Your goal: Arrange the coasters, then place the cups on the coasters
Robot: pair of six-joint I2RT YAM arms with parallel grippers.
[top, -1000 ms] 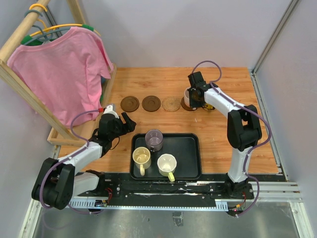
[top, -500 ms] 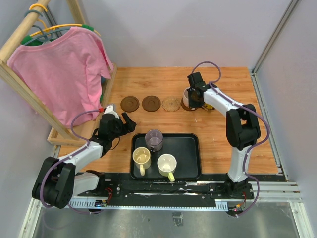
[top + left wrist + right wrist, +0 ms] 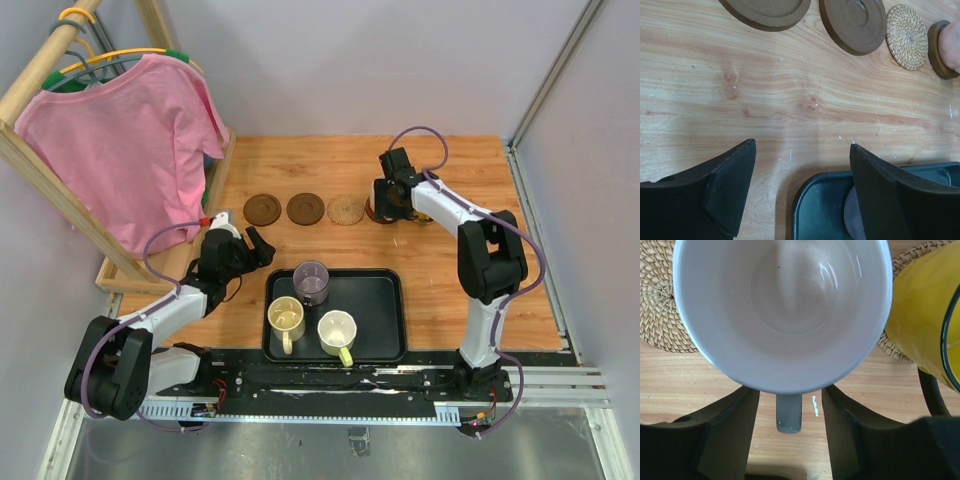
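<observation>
A pinkish white cup (image 3: 782, 305) stands on a dark brown coaster (image 3: 938, 50) at the right end of the coaster row. My right gripper (image 3: 790, 401) is open, its fingers either side of the cup's handle (image 3: 789, 412) with gaps. A yellow cup (image 3: 922, 325) sits beside it on a tan coaster (image 3: 890, 347). Two dark brown coasters (image 3: 263, 208) (image 3: 305, 208) and a tan one (image 3: 345, 209) lie bare. My left gripper (image 3: 258, 245) hangs open and empty by the tray's far left corner. Purple-grey (image 3: 311, 281), cream (image 3: 285, 317) and yellow-green-handled (image 3: 337, 330) cups stand in the tray.
The black tray (image 3: 385, 300) lies near the arm bases. A wooden rack with a pink shirt (image 3: 130, 130) fills the left side, its base frame (image 3: 120, 275) close to my left arm. Walls enclose the table at the back and right.
My right gripper's jaws have parted from the pinkish white cup's handle, leaving the cup standing on its coaster. The left arm has not moved.
</observation>
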